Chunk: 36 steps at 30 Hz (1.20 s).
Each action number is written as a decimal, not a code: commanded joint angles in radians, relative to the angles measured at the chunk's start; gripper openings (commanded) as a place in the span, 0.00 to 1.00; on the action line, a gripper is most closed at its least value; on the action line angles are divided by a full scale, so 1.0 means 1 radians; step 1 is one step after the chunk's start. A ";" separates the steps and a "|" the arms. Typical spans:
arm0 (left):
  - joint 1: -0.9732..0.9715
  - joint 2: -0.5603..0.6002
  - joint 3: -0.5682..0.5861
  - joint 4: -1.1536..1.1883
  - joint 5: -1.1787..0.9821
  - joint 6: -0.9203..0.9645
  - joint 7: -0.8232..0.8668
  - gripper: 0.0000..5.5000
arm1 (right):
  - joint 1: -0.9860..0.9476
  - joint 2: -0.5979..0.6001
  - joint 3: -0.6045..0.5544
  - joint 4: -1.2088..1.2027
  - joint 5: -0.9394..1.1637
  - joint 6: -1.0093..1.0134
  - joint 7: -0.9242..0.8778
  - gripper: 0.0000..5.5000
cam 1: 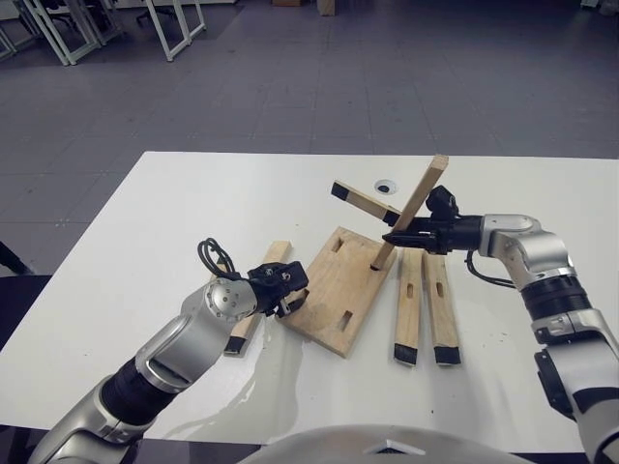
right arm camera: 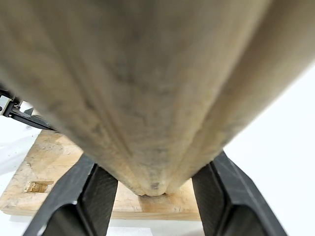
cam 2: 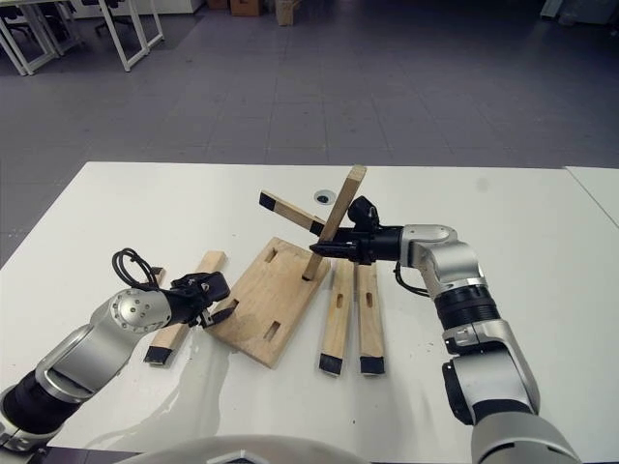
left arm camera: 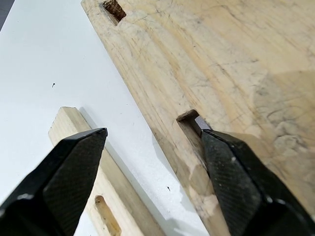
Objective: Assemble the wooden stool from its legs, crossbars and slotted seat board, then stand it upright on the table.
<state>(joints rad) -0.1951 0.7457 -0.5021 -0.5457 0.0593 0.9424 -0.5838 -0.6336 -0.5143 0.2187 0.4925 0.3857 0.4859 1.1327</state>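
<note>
Two tools: the right tool (cam 1: 398,235) is clenched on a leg (cam 1: 418,198); the left tool (cam 1: 290,295) is released, its fingers spread wide.
Seat board: the seat board (cam 1: 338,290) lies flat on the tabletop (cam 1: 174,222), slots (cam 1: 345,319) facing up, turned cornerwise to the robot.
Held leg: it slants, foot down on the board near the far right corner, head leaning up and away to the right. A crossbar (cam 1: 360,199) juts from it toward the left. I cannot tell whether the foot is seated.
Key relation: the leg's long axis leans off from the board's face and does not stand square to it. By my reckoning the coming push needs that axis brought upright over its slot.
Left tool's place: at the board's near left edge, one finger (left arm camera: 231,177) over the wood beside a slot, the other over a spare leg (left arm camera: 74,120) lying just beside the board. The edge runs between them, ungripped.
Nearer arm: the right, already holding the leg. The left looks placed to steady the board.
Remaining parts: two more legs (cam 1: 408,309) lie side by side, right of the board.
</note>
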 commanded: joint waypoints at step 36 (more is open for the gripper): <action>0.005 -0.020 0.004 0.019 0.010 0.001 -0.012 0.64 | 0.086 -0.106 -0.086 -0.193 -0.029 0.180 0.005 0.89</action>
<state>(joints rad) -0.2008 0.7306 -0.4948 -0.5341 0.0707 0.9346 -0.5852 -0.5730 -0.5723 0.1598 0.3531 0.3529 0.6436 1.1238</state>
